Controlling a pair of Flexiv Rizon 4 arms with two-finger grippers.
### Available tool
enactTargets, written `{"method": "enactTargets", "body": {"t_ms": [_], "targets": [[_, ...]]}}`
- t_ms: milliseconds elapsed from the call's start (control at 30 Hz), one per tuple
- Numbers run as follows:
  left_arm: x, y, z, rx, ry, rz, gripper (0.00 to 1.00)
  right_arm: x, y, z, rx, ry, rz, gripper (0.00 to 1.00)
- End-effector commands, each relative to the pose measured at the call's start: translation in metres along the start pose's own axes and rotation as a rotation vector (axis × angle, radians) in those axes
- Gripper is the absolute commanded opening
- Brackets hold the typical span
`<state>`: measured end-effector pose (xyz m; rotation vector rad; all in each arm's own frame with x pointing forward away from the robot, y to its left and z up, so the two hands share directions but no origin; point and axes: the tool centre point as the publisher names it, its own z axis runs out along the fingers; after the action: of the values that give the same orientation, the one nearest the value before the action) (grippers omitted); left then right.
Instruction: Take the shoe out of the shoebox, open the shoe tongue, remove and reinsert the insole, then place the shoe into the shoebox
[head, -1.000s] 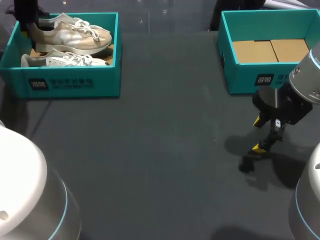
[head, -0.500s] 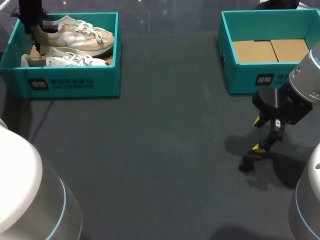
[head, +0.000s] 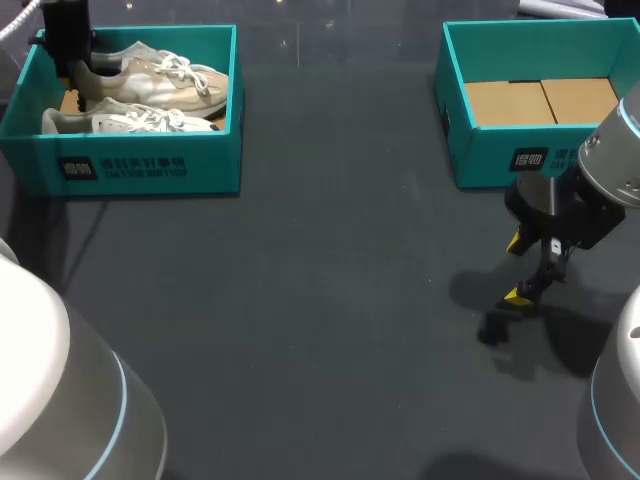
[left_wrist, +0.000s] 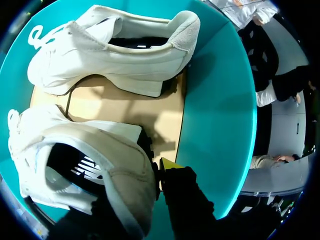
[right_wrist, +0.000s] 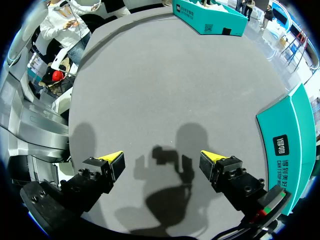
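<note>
The left teal shoebox (head: 150, 165) stands at the far left and holds two pale sneakers. My left gripper (head: 68, 45) is inside it, shut on the heel of the far sneaker (head: 150, 80), which tilts above the box floor. In the left wrist view that held sneaker (left_wrist: 100, 170) is pinched at its heel collar by my left gripper (left_wrist: 150, 172); one yellow tip shows outside and the other finger is hidden inside the shoe. The second sneaker (left_wrist: 115, 50) lies on the cardboard floor ahead. My right gripper (head: 518, 270) hangs open over bare table, nothing between its fingers (right_wrist: 167, 162).
A second teal shoebox (head: 480, 150) with only a cardboard floor stands at the far right, just beyond my right gripper; its wall (right_wrist: 292, 145) is beside that gripper. Dark table (head: 320, 300) spreads between the two boxes.
The left gripper and the held sneaker have shifted a little to the right, and the sneaker sits slightly lower in the box. The right arm has not moved.
</note>
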<state>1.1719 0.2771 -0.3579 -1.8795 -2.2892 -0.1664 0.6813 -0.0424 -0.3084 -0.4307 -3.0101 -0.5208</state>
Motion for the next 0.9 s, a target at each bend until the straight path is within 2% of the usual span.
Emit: {"method": "enactTargets", "body": {"t_ms": [33, 800, 867, 900], "targets": [[-0.003, 0.008, 0.003, 0.011, 0.003, -0.002, 0.0, 0.001, 0.0, 0.0, 0.002, -0.003, 0.0, 1.0], [-0.002, 0.011, 0.021, 0.017, -0.003, 0.021, 0.0, 0.001, 0.0, 0.0, 0.002, -0.003, 0.0, 1.0], [-0.001, 0.012, 0.023, 0.019, -0.006, 0.022, 0.14, 0.001, 0.0, 0.0, 0.002, -0.003, 0.0, 1.0], [-0.001, 0.012, 0.024, 0.021, -0.009, 0.021, 0.17, 0.001, 0.0, 0.0, 0.002, -0.003, 0.0, 1.0]]}}
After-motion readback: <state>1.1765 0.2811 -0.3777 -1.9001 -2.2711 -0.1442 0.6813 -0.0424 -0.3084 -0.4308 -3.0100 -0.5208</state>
